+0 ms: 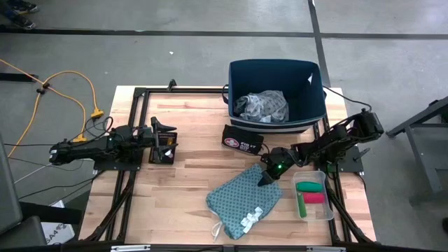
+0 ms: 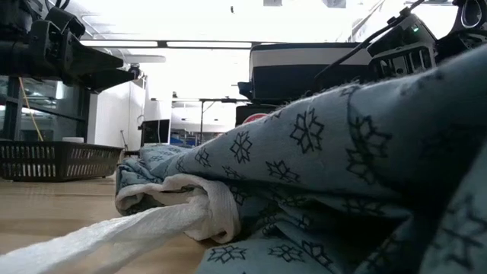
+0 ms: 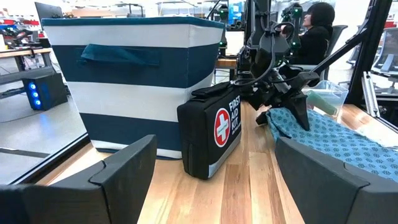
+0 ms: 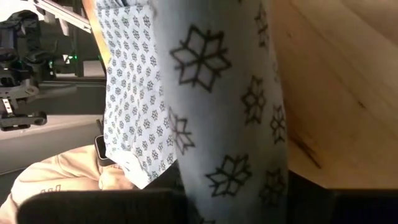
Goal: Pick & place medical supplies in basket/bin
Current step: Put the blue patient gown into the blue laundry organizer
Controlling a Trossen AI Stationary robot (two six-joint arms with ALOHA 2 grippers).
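Note:
The teal patterned cloth (image 1: 241, 197) lies spread on the table, its white ties (image 1: 250, 220) at the near end; the low view shows it rising from the ties (image 2: 152, 221) toward the gripper. My right gripper (image 1: 268, 176) is shut on the cloth's far right corner. The pale blue-grey cloth (image 1: 262, 106) lies inside the dark blue bin (image 1: 276, 64). Green (image 1: 309, 186) and red (image 1: 313, 198) rolls sit in a small clear tray (image 1: 316, 214). My left gripper (image 1: 166, 140) waits open at the table's left, pointing at the bin (image 3: 137, 81). My right gripper holds the teal cloth by its far right corner (image 3: 281, 119), pinched between the two fingers. It comes slanting down from the table's right. The cloth (image 4: 205, 93) fills the middle of its wrist view. That corner is raised, and the rest of the cloth lies on the table.
A black first aid kit (image 1: 243, 138) stands on its edge in front of the bin, just beyond the held corner. The clear tray sits near the table's right edge. Bare wood shows at the table's middle and near left. A person (image 3: 314, 31) sits in the room beyond.

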